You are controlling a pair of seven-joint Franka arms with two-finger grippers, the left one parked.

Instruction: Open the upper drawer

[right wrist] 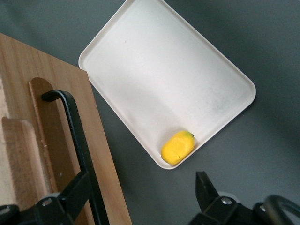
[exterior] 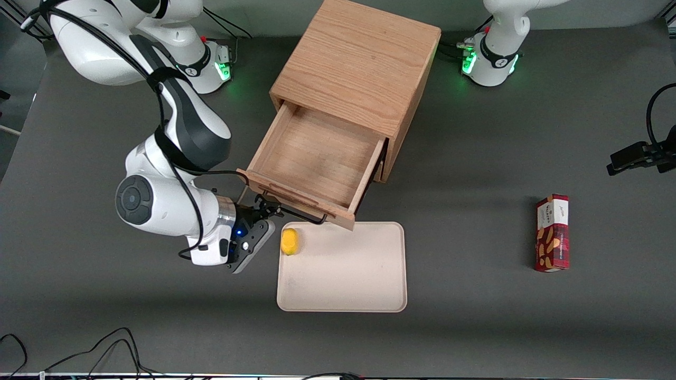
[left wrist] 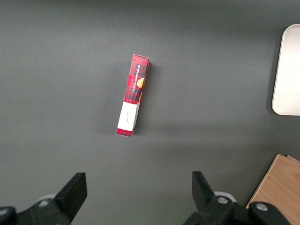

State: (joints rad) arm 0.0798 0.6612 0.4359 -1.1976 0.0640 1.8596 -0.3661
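Note:
The upper drawer [exterior: 317, 153] of the oak cabinet [exterior: 359, 63] stands pulled far out, its inside empty. Its black bar handle [exterior: 303, 215] runs along the front, nearest the front camera. My right gripper [exterior: 266, 207] is at the handle's end toward the working arm's side. In the right wrist view the gripper [right wrist: 140, 192] is open. The handle [right wrist: 77, 136] runs along the drawer front [right wrist: 28, 93] and passes just beside one finger [right wrist: 77, 192]; the other finger stands wide apart over the grey table. The bottom drawer is hidden under the open one.
A beige tray [exterior: 343, 274] lies just in front of the open drawer with a yellow fruit [exterior: 289, 241] in its corner near my gripper; both show in the right wrist view, tray [right wrist: 168, 79] and fruit [right wrist: 177, 147]. A red snack box [exterior: 552, 232] lies toward the parked arm's end.

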